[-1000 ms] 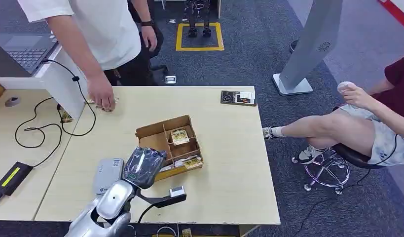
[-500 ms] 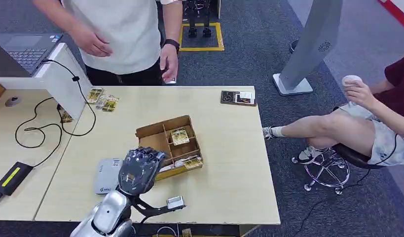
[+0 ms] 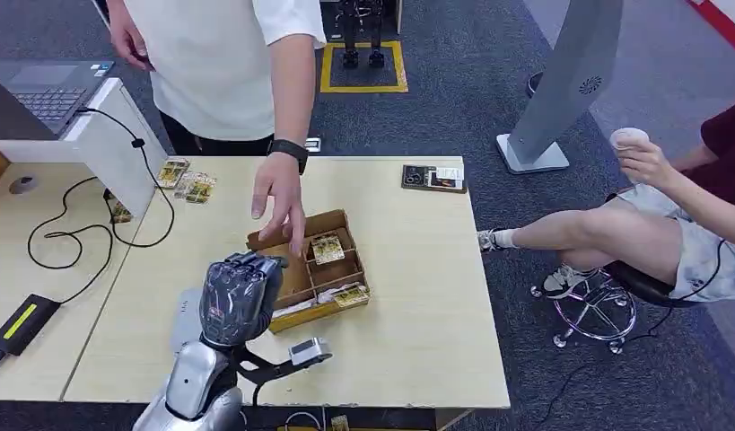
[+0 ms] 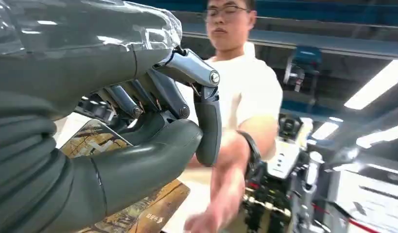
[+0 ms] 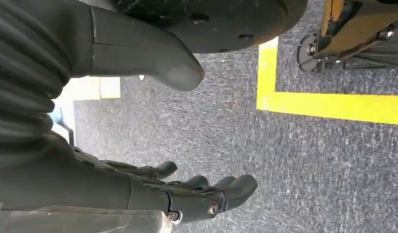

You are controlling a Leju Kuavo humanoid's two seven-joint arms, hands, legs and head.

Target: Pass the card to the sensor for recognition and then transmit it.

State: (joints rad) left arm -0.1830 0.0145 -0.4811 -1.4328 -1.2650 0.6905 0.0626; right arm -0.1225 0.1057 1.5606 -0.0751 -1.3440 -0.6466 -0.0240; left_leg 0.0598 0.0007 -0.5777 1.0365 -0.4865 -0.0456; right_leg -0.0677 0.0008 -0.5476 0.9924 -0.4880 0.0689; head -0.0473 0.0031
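My left hand (image 3: 236,296) is raised over the near-left part of the table, above the grey sensor box (image 3: 185,316), which it partly hides. In the left wrist view the thumb and fingers of this hand (image 4: 153,126) pinch a yellow-brown printed card (image 4: 92,140). A cardboard tray (image 3: 339,216) with compartments sits just beyond the hand and holds more cards (image 3: 327,247). A standing person's hand (image 3: 278,196) reaches down over the tray's far-left corner. My right hand (image 5: 187,194) hangs over the carpet with its fingers apart and nothing in them.
Loose cards (image 3: 189,185) lie at the table's far left. A dark flat device (image 3: 433,177) rests at the far edge. Cables (image 3: 76,235) and a laptop (image 3: 40,85) occupy the left desk. A seated person (image 3: 669,224) and a white stand (image 3: 561,90) are on the right.
My left hand has risen and shifted slightly left with the card. The standing person left the loose cards and now reaches a hand over the cardboard tray.
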